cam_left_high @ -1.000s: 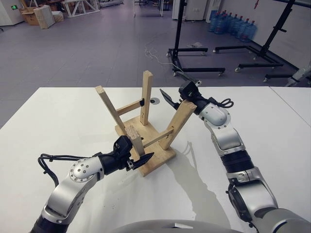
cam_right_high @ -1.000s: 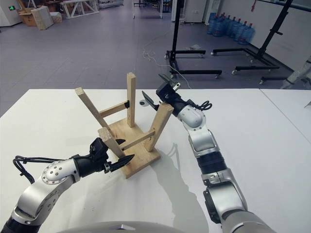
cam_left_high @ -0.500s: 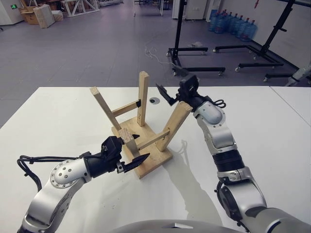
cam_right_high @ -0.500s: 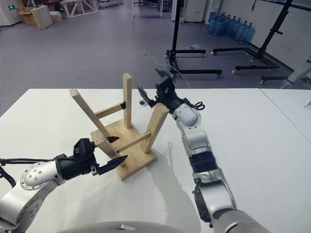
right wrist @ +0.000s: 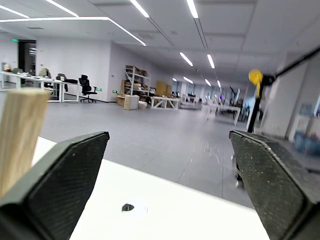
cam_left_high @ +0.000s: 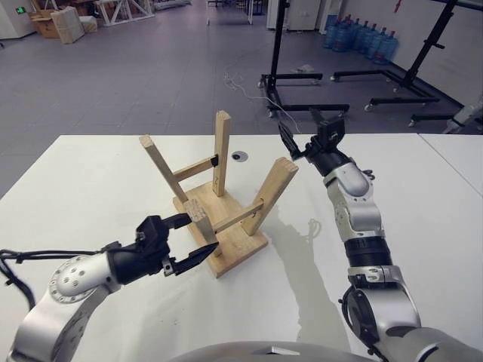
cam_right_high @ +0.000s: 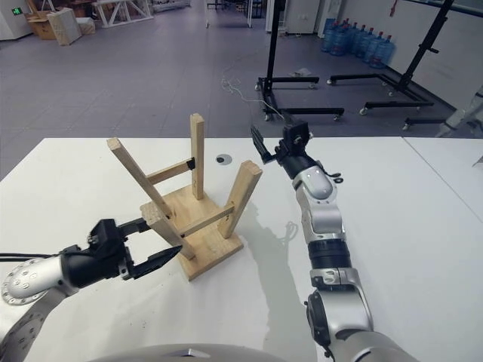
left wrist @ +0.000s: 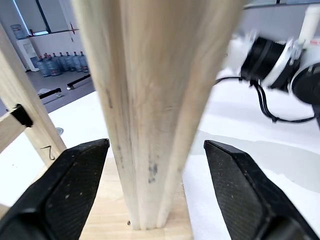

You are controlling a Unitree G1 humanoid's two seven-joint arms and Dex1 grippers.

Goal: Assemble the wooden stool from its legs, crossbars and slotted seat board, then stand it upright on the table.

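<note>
The wooden stool (cam_left_high: 243, 243) lies upside down on the white table (cam_left_high: 90, 188), seat board flat, legs and crossbars (cam_left_high: 198, 167) pointing up. My left gripper (cam_left_high: 198, 234) is open at the stool's near corner. In the left wrist view its fingers (left wrist: 75, 180) straddle the short near leg (left wrist: 150, 100) without gripping it. My right gripper (cam_left_high: 308, 134) is open, above and to the right of the slanted right leg (cam_left_high: 272, 188), clear of it. In the right wrist view that leg's end (right wrist: 20, 135) stands beside one finger (right wrist: 65, 175).
A small round hole (cam_left_high: 240, 156) is set in the table behind the stool. Black metal stands (cam_left_high: 302, 75) and water bottles (cam_left_high: 362, 34) are on the floor beyond the far edge. A second table (cam_left_high: 456, 151) adjoins at the right.
My right gripper has left the top of the right leg and moved right and away from it. My left arm has drawn back a little; its gripper stays open at the near leg.
</note>
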